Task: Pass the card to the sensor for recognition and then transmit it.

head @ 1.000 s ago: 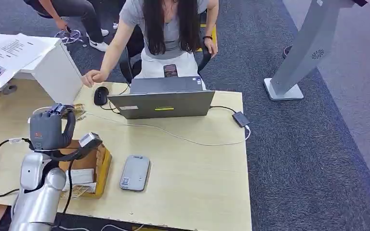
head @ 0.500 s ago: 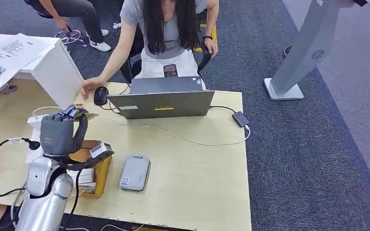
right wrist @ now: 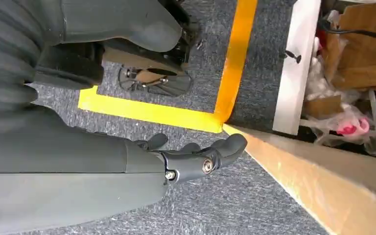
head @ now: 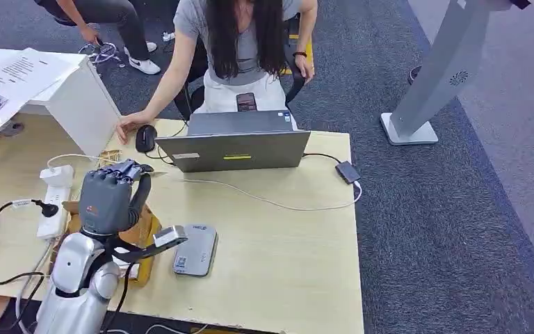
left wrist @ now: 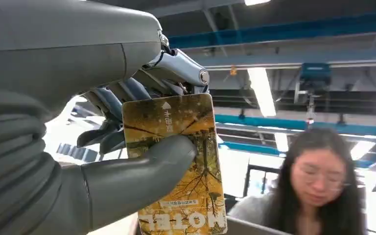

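In the left wrist view, left hand (left wrist: 78,147) pinches card (left wrist: 176,161).

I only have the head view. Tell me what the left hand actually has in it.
Observer: The left hand holds a yellow hotel card, thumb pressed across its face.
Operator: Report the right hand.
Observer: The right hand hangs below the table edge, over grey carpet, fingers loosely curled, holding nothing.
Operator: Confirm the sensor's position.
Observer: The grey card reader lies flat on the table, just right of the raised left hand.
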`<act>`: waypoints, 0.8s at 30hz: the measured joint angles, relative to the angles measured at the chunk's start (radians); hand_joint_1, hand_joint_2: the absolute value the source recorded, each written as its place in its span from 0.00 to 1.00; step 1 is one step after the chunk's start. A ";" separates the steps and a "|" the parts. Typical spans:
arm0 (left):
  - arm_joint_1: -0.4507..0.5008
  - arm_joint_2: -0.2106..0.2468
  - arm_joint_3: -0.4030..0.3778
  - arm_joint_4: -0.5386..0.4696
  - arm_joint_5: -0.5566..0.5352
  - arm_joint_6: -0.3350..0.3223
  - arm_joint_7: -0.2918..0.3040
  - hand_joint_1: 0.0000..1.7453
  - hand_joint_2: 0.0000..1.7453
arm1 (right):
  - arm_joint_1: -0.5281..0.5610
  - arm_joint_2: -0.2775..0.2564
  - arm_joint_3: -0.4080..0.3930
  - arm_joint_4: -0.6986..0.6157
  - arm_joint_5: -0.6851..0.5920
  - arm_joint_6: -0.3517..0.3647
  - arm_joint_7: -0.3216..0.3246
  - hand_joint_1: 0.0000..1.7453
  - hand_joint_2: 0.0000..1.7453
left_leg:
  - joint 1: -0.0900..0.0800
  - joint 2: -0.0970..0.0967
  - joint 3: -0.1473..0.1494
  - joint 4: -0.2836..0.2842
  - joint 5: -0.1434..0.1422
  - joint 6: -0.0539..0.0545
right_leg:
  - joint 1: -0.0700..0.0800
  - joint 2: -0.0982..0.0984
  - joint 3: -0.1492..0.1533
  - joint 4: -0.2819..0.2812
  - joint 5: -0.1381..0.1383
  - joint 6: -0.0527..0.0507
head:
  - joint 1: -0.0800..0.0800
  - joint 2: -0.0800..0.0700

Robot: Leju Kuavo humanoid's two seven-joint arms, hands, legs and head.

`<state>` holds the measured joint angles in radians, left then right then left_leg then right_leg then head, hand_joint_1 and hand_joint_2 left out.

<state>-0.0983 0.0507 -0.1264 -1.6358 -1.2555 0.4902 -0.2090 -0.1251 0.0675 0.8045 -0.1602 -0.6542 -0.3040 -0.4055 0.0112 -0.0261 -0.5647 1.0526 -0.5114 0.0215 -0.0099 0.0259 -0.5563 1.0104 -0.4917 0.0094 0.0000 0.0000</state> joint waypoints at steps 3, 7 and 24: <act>0.028 -0.001 -0.060 -0.029 -0.038 -0.059 0.032 1.00 1.00 | 0.002 0.000 -0.004 0.000 -0.009 -0.002 -0.003 0.00 1.00 | 0.000 0.000 0.000 0.000 0.000 0.000 | 0.000 0.000 0.000 0.000 0.000 0.000 | 0.000 0.000; 0.066 -0.007 -0.127 -0.011 -0.071 -0.113 0.070 1.00 1.00 | 0.007 0.000 -0.006 0.000 -0.013 0.001 -0.003 0.00 1.00 | 0.000 0.000 -0.001 0.000 0.000 0.000 | 0.001 0.000 -0.001 0.000 0.000 0.000 | 0.000 0.000; 0.092 -0.012 -0.204 0.131 -0.088 -0.238 0.156 1.00 1.00 | 0.010 0.003 -0.006 0.000 -0.019 0.005 0.002 0.00 1.00 | 0.000 0.000 -0.001 0.000 0.000 0.000 | 0.001 0.000 -0.001 0.000 0.000 0.000 | 0.000 0.000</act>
<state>-0.0064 0.0389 -0.3300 -1.5053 -1.3432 0.2525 -0.0530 -0.1147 0.0706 0.7984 -0.1598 -0.6733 -0.2995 -0.4036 0.0110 -0.0261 -0.5656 1.0526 -0.5116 0.0217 -0.0092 0.0258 -0.5574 1.0107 -0.4917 0.0094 0.0000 0.0000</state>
